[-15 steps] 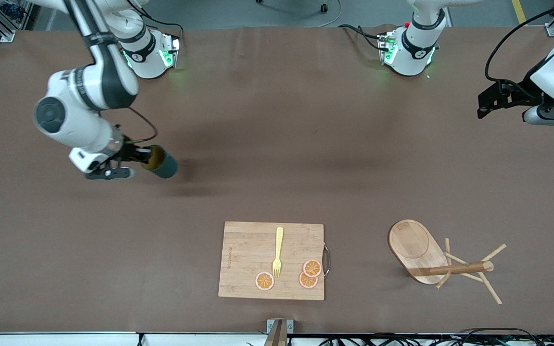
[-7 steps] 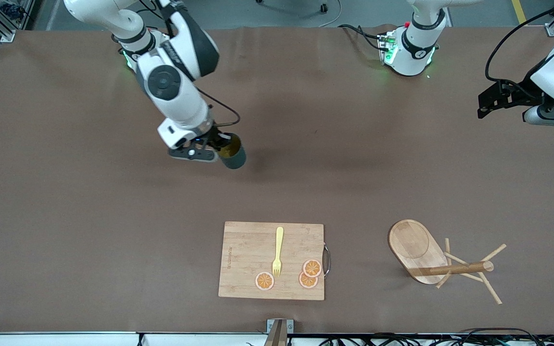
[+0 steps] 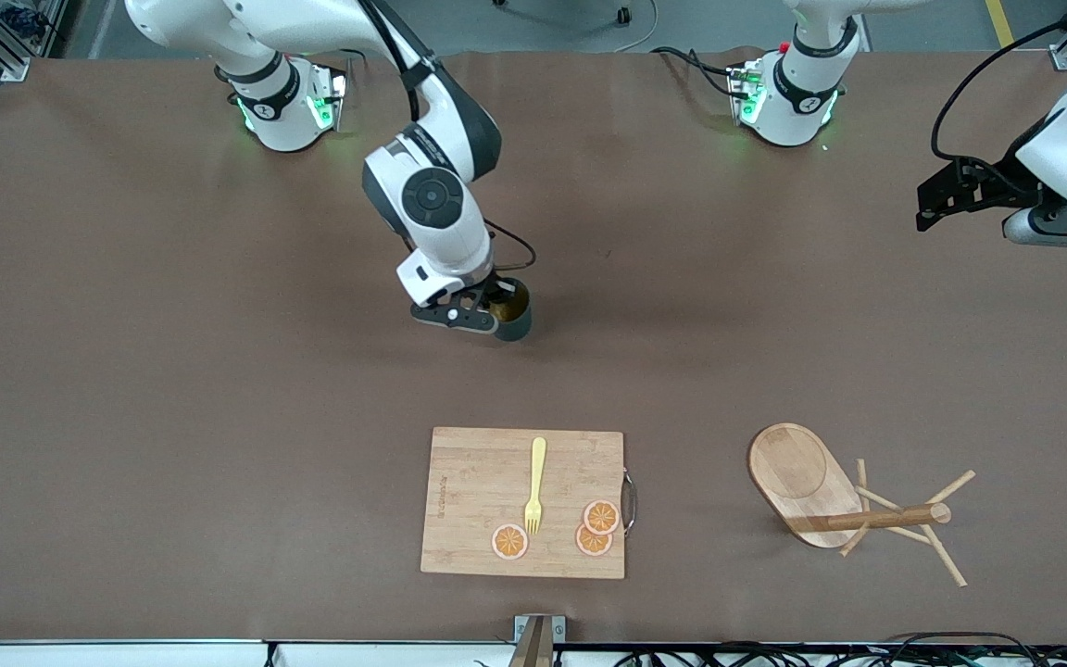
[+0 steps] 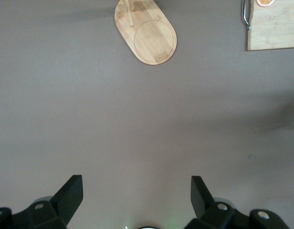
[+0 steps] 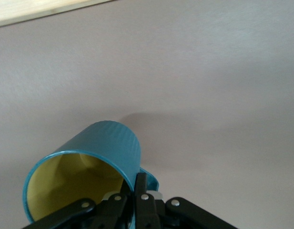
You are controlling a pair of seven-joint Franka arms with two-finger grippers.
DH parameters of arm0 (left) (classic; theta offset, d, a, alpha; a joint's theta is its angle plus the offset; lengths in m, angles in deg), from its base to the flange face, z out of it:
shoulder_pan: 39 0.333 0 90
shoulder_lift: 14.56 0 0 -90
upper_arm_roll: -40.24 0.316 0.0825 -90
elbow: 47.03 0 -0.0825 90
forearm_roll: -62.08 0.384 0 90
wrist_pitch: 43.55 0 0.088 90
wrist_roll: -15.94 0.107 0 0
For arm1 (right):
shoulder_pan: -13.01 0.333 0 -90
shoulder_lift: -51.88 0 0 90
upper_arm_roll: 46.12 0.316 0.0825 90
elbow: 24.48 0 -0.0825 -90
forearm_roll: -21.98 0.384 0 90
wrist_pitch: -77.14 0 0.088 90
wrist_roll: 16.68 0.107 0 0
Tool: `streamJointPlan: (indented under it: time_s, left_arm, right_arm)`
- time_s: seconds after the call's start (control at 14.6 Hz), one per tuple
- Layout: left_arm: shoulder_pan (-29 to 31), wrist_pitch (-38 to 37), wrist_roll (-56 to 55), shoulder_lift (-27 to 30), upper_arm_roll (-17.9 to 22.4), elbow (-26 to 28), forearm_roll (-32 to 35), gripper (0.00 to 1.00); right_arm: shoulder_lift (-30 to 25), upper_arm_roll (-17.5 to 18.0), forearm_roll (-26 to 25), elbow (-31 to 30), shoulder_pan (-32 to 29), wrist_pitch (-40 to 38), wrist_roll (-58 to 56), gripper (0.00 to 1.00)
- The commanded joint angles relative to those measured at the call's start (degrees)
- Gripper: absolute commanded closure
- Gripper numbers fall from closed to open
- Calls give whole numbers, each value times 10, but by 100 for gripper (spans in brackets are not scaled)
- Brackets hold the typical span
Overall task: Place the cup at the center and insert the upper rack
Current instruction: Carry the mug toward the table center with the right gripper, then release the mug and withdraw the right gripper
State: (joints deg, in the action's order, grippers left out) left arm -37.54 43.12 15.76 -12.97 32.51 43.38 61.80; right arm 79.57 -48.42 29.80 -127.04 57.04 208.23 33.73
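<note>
The teal cup (image 3: 516, 320) with its yellow inside (image 5: 75, 183) hangs tilted over the middle of the table. My right gripper (image 3: 495, 311) is shut on its rim beside the handle, one finger inside and one outside (image 5: 137, 180). The upper rack (image 3: 811, 486), a wooden mug tree, stands upright near the front camera toward the left arm's end, its post and pegs (image 3: 895, 517) up off the table. Its oval base (image 4: 149, 33) shows in the left wrist view. My left gripper (image 3: 926, 206) hangs open and empty (image 4: 137, 188) over bare table at the left arm's end.
A bamboo cutting board (image 3: 478, 500) lies nearer the front camera than the cup, with a yellow fork (image 3: 534, 484) and three orange slices (image 3: 600, 516) on it. A corner of the board (image 4: 275, 28) shows in the left wrist view and its edge (image 5: 32, 12) in the right wrist view.
My right arm has carried the cup from the right arm's end of the table to over its middle. The left arm has stayed nearly still.
</note>
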Motion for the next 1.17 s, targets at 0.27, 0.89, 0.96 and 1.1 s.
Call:
streamJointPlan:
  time_s: [0.27, 0.89, 0.96, 1.1]
  left_arm:
    - [-1, 1, -3, -6, -1, -13, -11, 0]
    - [-2, 1, -8, -15, -1, -14, -9, 0]
    - [-2, 2, -9, -15, -1, -14, -9, 0]
    - [-7, 17, -11, -15, -13, -14, -16, 0]
  right_arm:
    - [64, -8, -2, 57, 25, 22, 119, 100]
    - [-31, -12, 2, 119, -52, -222, -49, 0]
    - [-54, -12, 3, 118, -76, -253, -92, 0]
    - [-97, -13, 0, 115, -125, -324, -182, 0]
